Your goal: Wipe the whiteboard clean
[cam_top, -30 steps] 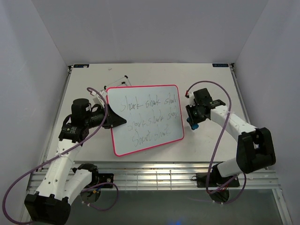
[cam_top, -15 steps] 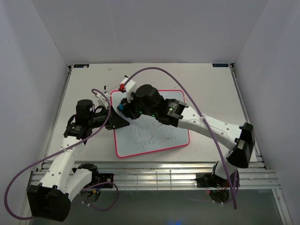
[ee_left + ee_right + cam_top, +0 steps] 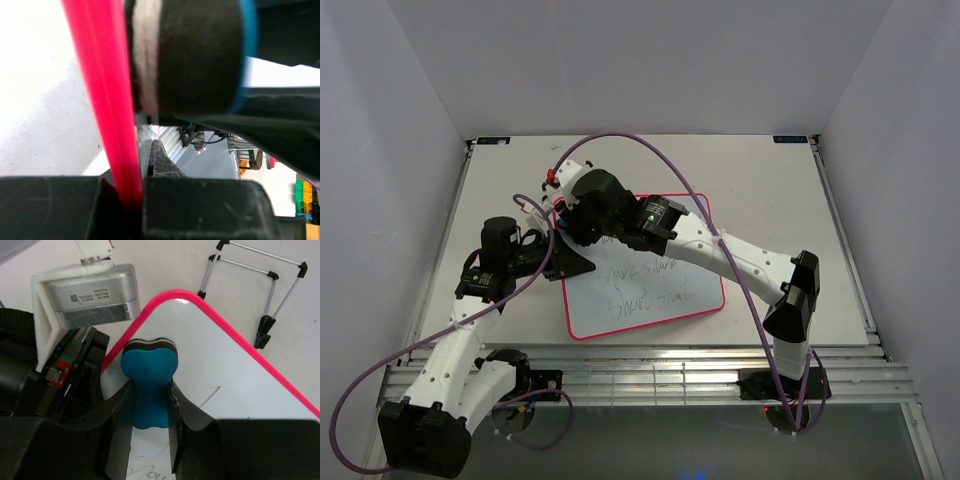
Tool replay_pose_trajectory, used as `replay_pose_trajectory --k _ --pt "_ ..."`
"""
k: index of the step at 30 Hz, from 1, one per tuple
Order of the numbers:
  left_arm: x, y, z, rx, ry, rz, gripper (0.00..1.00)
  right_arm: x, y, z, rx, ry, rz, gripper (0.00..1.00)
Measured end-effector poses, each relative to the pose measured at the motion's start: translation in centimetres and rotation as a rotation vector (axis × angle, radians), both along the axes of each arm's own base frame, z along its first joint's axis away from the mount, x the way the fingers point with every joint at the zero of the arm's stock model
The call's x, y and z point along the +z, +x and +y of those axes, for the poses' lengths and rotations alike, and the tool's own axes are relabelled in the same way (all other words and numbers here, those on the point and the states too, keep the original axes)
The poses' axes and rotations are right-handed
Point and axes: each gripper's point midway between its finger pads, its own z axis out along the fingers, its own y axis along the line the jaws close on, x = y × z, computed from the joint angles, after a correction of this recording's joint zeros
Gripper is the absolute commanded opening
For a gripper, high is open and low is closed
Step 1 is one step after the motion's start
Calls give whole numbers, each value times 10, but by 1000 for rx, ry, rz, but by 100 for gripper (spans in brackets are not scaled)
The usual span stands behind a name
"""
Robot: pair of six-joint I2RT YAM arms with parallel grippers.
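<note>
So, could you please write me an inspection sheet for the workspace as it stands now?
Surface: pale table, bare around the board.
Job's things: whiteboard lies flat, dark handwriting on its lower rows, far left corner wiped; blue eraser pressed on that corner.
Clutter: small wire stand beyond the board's far edge.
Grippers: left gripper shut on the whiteboard's pink frame at its left edge; right gripper shut on the blue eraser.
Cables: purple cable arcs over the right arm; another loops by the left arm's base.
Surroundings: plain white walls on three sides; slatted rail at the near edge.
</note>
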Motion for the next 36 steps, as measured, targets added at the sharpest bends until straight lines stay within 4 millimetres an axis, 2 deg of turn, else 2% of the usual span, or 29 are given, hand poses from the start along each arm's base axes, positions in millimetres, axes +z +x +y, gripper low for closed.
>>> replay_pose_trajectory --k 3,5,7,11,13,15,17,19,22,24,27,29,32,34,36 --pt "-1 0 1 10 0 14 0 -10 3 -8 -14 -22 31 8" --pt "-2 0 1 20 -2 30 0 -22 7 -21 -35 -41 57 8" --pt "-3 -1 2 28 -5 42 0 -37 14 -43 -75 -73 84 8" --pt "-3 -4 2 33 -14 46 0 -66 44 -98 -196 -142 121 8" --pt "-1 -5 2 31 -17 40 0 -71 58 -115 -241 -161 131 8" --pt "0 -6 2 28 -19 35 0 -73 66 -122 -259 -164 141 8" --pt "0 -7 2 26 -20 33 0 -70 65 -117 -243 -169 146 8" --pt "-1 -8 2 27 -21 37 0 -64 59 -101 -202 -161 135 8" --pt "-2 -8 2 31 -24 46 0 -41 39 -56 -91 -121 105 8" --pt "-2 -8 2 30 -24 45 0 -18 20 -17 8 -59 78 8" --pt "-2 -8 1 17 -21 24 0 5 -7 23 116 6 52 8" --pt "-2 -10 2 15 -19 20 0 6 -11 28 123 -8 24 8" --pt "-4 -10 2 18 -21 26 0 -1 -5 20 117 -3 39 8" --pt "-6 -11 1 22 -24 39 0 -12 3 4 84 -23 49 8" --pt "-7 -14 0 15 -28 58 0 -27 12 -20 36 -61 68 8"
